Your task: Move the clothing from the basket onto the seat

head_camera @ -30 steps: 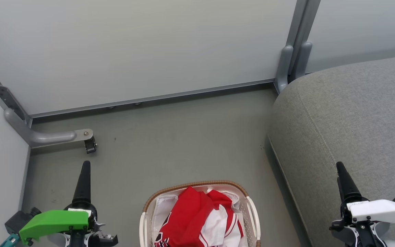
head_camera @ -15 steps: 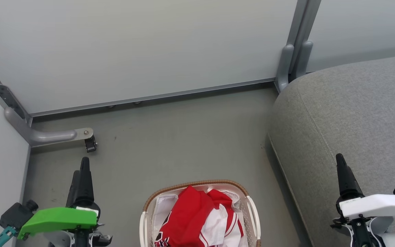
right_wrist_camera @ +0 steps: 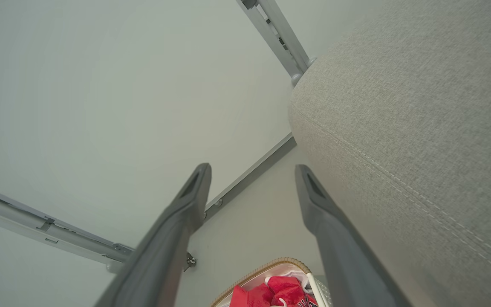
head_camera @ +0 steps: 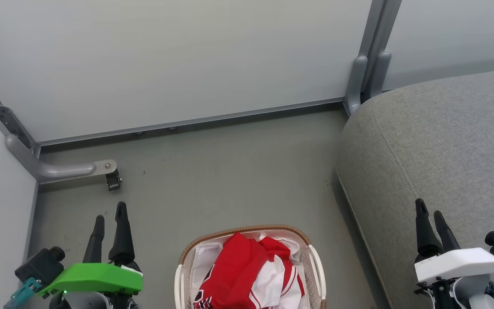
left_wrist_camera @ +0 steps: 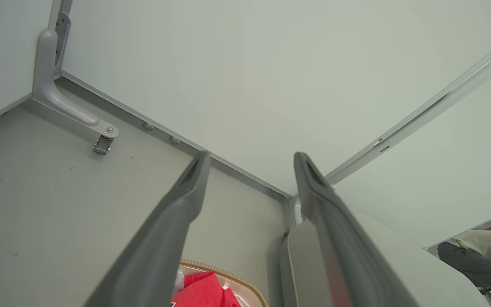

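Head view: wrist roll on left gripper (head_camera: 109, 213) and right gripper (head_camera: 428, 208) over the last second; one finger edge-on each before, two side by side now. Both released, spread wide, grasping nothing. No shift of anything else. Red Bulls clothing (head_camera: 238, 270) heaped in the laundry basket (head_camera: 247, 230), right of the left gripper, left of the right one, behind both sets of fingertips and well apart from them. Sofa seat (head_camera: 444, 141) below and ahead of the right gripper, bare of clothing. Reads as lining up for a reach; task not yet started, no garment touched.

Left wrist view: left gripper (left_wrist_camera: 249, 155) open, fingers (left_wrist_camera: 177, 221) aimed at the wall, bare floor (left_wrist_camera: 58, 192) under them. Basket rim (left_wrist_camera: 224, 273) and a red scrap of clothing (left_wrist_camera: 200, 292) low between the fingers, so below the line of aim. Seat edge (left_wrist_camera: 399, 264) beyond the right-hand finger.

Right wrist view: right gripper (right_wrist_camera: 252, 166) open, empty. Seat (right_wrist_camera: 399, 128) close by the right-hand finger, contact impossible to tell. Basket (right_wrist_camera: 262, 266) with clothing (right_wrist_camera: 271, 294) low between the fingers.

Counts: 2 grippers, 2 fingers each; 1 basket; 1 seat; 1 heap of clothing, number of garments impossible to tell; 1 white liner sheet (head_camera: 202, 257) beneath it; 1 grey caster bracket (head_camera: 58, 171) ahead of the left gripper.
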Controlling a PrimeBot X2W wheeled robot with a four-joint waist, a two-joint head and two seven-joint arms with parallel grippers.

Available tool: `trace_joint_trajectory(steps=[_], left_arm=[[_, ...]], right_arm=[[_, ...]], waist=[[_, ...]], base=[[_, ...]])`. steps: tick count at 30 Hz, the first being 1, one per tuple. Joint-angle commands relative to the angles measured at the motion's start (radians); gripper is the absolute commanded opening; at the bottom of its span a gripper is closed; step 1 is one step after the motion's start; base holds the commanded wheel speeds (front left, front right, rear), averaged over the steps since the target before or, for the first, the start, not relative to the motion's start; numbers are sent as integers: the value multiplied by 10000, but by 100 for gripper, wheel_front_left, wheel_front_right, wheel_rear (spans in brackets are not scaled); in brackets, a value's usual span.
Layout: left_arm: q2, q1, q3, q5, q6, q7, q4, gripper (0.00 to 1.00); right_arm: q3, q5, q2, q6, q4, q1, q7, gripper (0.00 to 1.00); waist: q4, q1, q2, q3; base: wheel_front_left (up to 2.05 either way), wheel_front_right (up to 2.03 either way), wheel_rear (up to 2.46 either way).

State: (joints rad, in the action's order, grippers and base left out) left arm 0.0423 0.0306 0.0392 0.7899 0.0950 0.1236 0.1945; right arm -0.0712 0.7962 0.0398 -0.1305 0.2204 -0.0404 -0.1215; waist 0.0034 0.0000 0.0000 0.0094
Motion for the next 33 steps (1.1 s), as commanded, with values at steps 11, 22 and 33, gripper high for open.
trace_joint_trajectory(steps=[11, 22, 33], left_arm=[[82, -172, 291, -1734, -156, 356, 160, 100], [89, -214, 483, -2640, -172, 628, 491, 100], [96, -198, 670, -3575, -182, 854, 760, 100]], right_arm=[[116, -1810, 85, -2, -24, 64, -376, 100], [469, -3159, 94, -3, -32, 83, -645, 100], [367, -4164, 107, -3, 247, 1, -883, 100]], waist=[[41, 0, 0, 8], [91, 0, 0, 6], [178, 0, 0, 31]], base=[[0, 0, 0], [0, 0, 0], [0, 0, 0]])
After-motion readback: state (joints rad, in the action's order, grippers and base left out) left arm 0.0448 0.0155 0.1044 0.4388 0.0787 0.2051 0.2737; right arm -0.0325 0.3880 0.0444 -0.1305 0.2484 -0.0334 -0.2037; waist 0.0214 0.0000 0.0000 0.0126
